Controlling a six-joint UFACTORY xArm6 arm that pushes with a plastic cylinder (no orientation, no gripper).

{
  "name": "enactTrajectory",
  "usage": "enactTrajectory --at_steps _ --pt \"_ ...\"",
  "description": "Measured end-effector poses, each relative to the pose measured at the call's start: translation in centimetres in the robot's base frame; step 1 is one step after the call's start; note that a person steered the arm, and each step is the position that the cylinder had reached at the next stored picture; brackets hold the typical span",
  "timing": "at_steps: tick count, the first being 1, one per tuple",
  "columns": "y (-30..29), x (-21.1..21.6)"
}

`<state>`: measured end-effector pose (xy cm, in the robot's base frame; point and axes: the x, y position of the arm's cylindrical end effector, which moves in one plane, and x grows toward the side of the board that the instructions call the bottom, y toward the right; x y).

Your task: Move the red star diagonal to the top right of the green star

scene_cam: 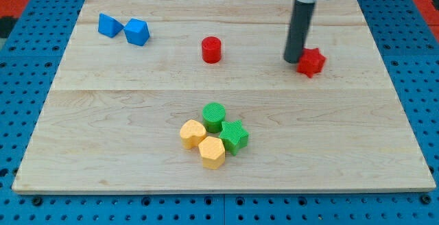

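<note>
Pincer there is none on this arm, so nothing opens, closes or holds: the straight dark rod ends in my tip [293, 61], which rests on the pale wooden board [103, 115] touching or just beside the left edge of the red star-shaped block [311, 62].

Going from the view's left: two blue angular blocks [123, 29] sit side by side near the board's top-left corner, well apart from everything else and out of any likely path. Next comes the small red cylinder [211, 49], alone in the upper middle. Lower down, at centre, a tight cluster lies touching: the yellow rounded block [192, 134], the yellow hexagonal block [212, 151], the green cylinder [214, 116] and the green star-shaped block [234, 137] on the cluster's right side.

Furthest right stands the red star, well above and to the right of the green star. It is already on the correct diagonal side, only far off. With my tip on its left, a push would send it rightward; I judge the tip should work round to its upper right to drive it down-left toward the green star.
</note>
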<state>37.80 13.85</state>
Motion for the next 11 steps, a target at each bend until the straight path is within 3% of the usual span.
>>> enactTrajectory --at_steps 1,2,3,4,5,6,7,8,10,11 --pt "-1.3 -1.5" --pt "1.7 -3.9" --pt "9.1 0.3" --pt "8.4 4.3" --pt "11.1 -0.4" --pt "6.4 -1.5" --pt "0.6 0.1" --pt "2.4 5.1" --pt "1.2 0.5" --pt "-3.3 1.5"
